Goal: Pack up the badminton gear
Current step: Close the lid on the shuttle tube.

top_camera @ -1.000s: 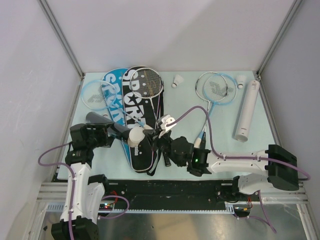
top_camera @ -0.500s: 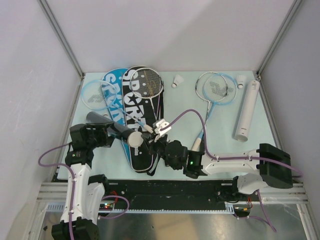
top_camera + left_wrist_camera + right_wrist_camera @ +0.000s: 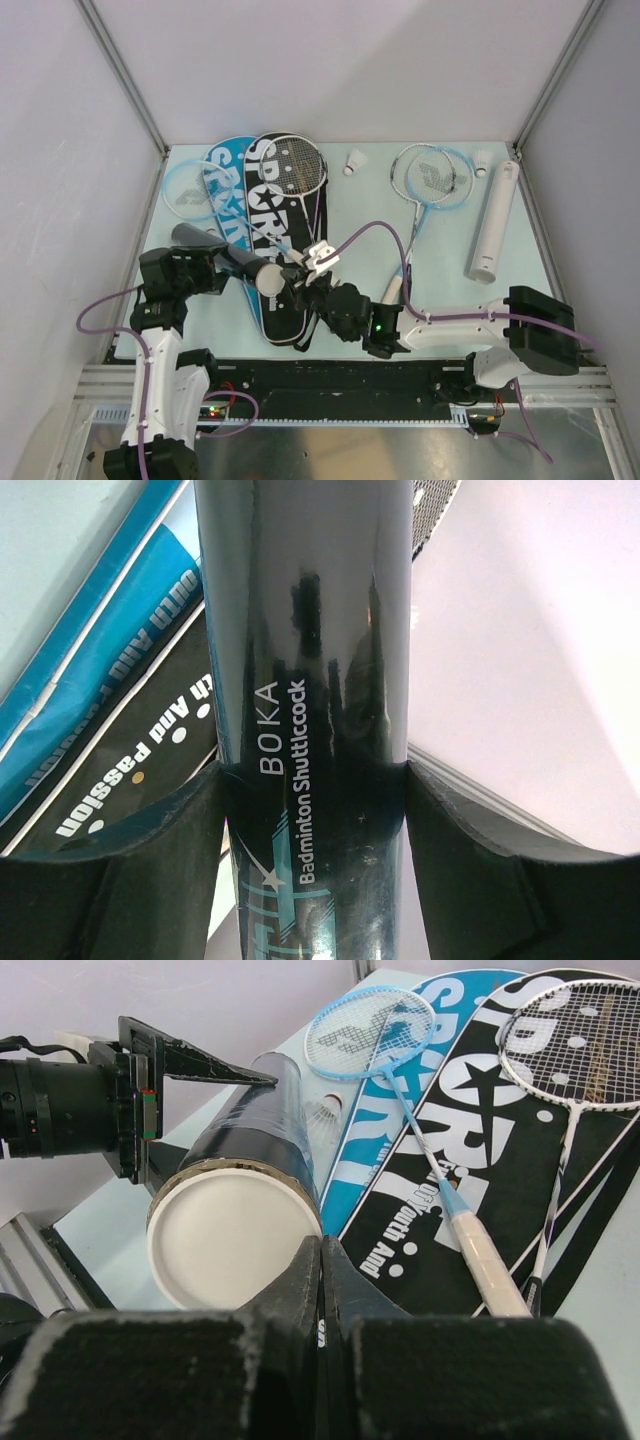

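Note:
My left gripper (image 3: 205,262) is shut on the black tube (image 3: 228,257), which is held slanted well above the table; in the left wrist view the tube (image 3: 310,680) sits between both pads, with the gripper (image 3: 315,810) around it. A white cap (image 3: 230,1235) closes the tube's near end. My right gripper (image 3: 291,283) is shut and holds nothing, and its tips (image 3: 322,1245) touch the cap's lower right edge. Below lie the black cover (image 3: 280,250) and the blue cover (image 3: 225,195). A white racket (image 3: 295,165) rests on the black cover and a blue racket (image 3: 187,190) on the blue one.
A white tube (image 3: 495,222) lies at the right edge. Two more rackets lie beside it, with two shuttlecocks (image 3: 354,161) (image 3: 483,161) at the back. One more shuttlecock (image 3: 322,1112) sits by the blue cover. Walls close in the left, right and back.
My right gripper has moved down a little at the capped end of the black tube, staying shut. The left arm and the tube have held still.

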Controlling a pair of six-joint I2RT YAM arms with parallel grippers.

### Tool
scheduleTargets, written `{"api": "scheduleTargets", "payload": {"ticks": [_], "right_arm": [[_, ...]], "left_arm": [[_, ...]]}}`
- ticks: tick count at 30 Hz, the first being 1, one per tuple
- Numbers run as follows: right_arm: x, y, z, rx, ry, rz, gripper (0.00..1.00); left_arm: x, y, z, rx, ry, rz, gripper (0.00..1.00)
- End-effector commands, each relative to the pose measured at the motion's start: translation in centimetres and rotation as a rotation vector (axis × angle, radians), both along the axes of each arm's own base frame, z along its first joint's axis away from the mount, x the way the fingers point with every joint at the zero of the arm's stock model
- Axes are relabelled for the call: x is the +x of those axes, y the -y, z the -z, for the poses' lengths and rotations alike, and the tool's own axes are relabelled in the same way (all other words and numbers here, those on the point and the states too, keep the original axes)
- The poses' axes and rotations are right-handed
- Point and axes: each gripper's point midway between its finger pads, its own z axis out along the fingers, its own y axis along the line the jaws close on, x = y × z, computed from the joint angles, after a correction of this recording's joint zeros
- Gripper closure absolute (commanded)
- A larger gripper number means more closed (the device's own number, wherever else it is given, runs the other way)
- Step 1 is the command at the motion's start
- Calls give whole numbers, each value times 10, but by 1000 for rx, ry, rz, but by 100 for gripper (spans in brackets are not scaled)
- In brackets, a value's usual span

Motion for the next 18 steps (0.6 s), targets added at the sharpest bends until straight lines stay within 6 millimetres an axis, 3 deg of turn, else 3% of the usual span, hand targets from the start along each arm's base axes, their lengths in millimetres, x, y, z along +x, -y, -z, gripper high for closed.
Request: {"api": "scheduleTargets", "payload": {"ticks": [1, 11, 16, 18], "right_arm": [[6, -6, -23, 79, 14, 43, 100], [14, -4, -35, 93, 43, 104, 100], [14, -9, -23, 62, 32, 93, 99], [10, -11, -21, 60, 22, 73, 93]], "left_arm": [[5, 8, -34, -21, 105, 35, 79], [5, 9, -34, -29, 102, 40, 79], [5, 10, -37, -32, 106, 47, 79], [5, 10, -37, -34, 107, 48, 79]]}}
